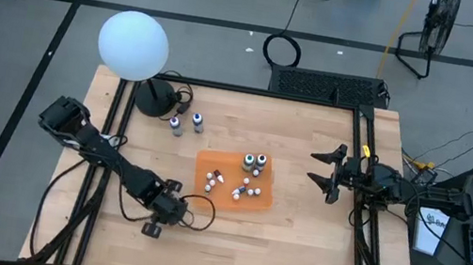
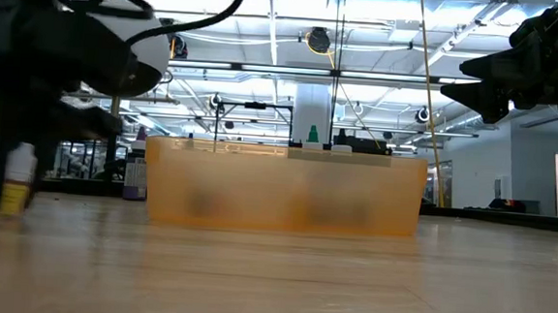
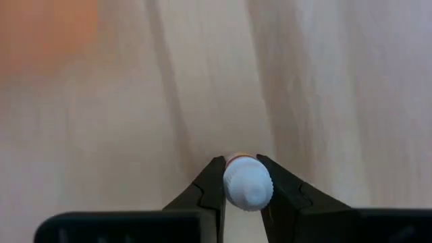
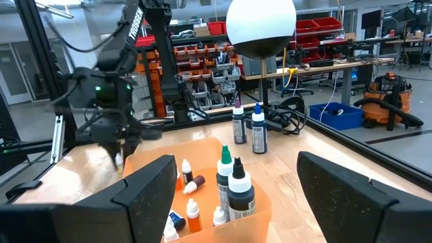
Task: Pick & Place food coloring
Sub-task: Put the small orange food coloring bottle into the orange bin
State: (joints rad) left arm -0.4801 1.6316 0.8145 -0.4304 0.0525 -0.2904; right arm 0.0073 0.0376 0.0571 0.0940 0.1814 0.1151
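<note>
An orange tray [image 1: 213,162] in the middle of the table holds several small food coloring bottles, two of them taller [image 1: 255,163]. Two more tall bottles [image 1: 186,125] stand on the wood behind the tray's left end. My left gripper [image 1: 157,225], near the table's front and left of the tray, points down and is shut on one small bottle [image 2: 15,184] with a white cap and a yellow label. At the table's right edge my right gripper [image 1: 312,165] hangs level and open, with nothing between its fingers [image 4: 148,192]. My left gripper pinches the small bottle's white cap [image 3: 248,185] between its two fingers, one finger [image 3: 214,177] on each side. The fingers come from above, pointing steeply down. The bottle hangs upright below them, and its yellow lower part [image 2: 12,198] seems just clear of the wood.
A big white globe lamp [image 1: 133,45] on a black base [image 1: 154,98] stands at the far left corner. A black cable [image 1: 196,210] loops beside my left gripper. Bare wood lies in front of the tray and to its right.
</note>
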